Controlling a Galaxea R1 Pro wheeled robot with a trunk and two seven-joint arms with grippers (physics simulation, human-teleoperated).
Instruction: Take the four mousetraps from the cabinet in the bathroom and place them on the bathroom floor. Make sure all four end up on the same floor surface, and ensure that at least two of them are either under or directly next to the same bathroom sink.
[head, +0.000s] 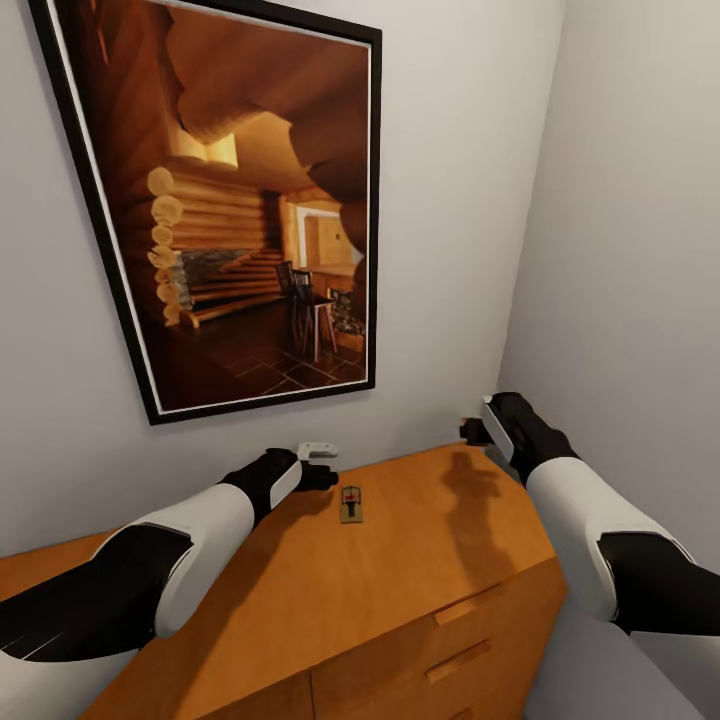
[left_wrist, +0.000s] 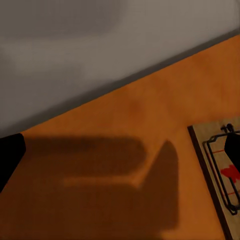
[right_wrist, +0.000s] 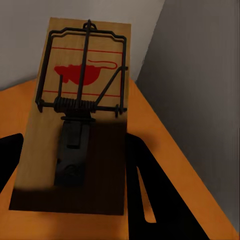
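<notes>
The robot stands at the orange-brown cabinet (head: 420, 580) in a corner, under a framed picture (head: 240, 200) of a log cabin, and the step in hand looks to be collecting the mousetraps from the cabinet's top surface. The right gripper (head: 478, 430) hangs above the far right corner of that surface, and the right wrist view shows a mousetrap (right_wrist: 80, 115) large and close between its dark fingers, lifted off the wood with its shadow falling below it; the jaws appear clamped on this trap. A second mousetrap (head: 352, 503) lies flat on the surface near the back wall, just beside the left gripper (head: 322, 470), and its edge with the wire bar shows in the left wrist view (left_wrist: 220, 175). Whether the left jaws are apart or together I cannot tell. The left arm's next move probably calls for shifting over the lying trap and coming down squarely on its thin board, since so flat a thing gives little to grip. The floor and sink are out of view here.
</notes>
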